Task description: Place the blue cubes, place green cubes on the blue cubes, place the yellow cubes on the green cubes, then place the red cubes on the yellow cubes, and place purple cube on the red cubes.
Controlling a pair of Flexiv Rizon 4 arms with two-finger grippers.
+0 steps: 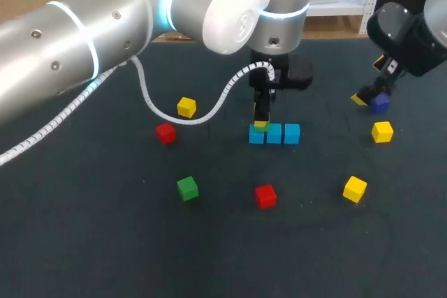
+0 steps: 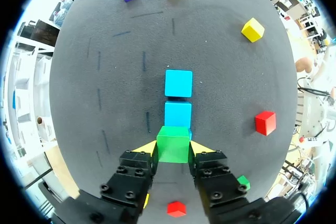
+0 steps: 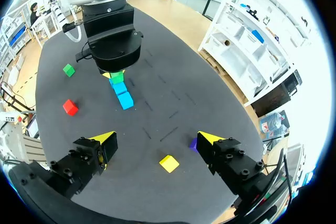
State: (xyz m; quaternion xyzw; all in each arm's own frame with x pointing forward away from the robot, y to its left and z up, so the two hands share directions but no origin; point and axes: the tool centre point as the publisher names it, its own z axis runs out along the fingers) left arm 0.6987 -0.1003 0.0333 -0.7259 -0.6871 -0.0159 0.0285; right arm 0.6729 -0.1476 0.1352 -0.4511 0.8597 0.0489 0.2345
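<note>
Left arm (image 1: 105,26) extends to centre frame, left jaws pinching green cube (image 2: 173,144) over blue cube (image 1: 257,136); right jaws spread, upper right.

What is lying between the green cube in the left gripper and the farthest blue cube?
The middle blue cube lies between the green cube and the far blue cube, in one row; the left wrist view shows it.

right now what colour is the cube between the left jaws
Green. The cube shows best in the left wrist view.
</note>
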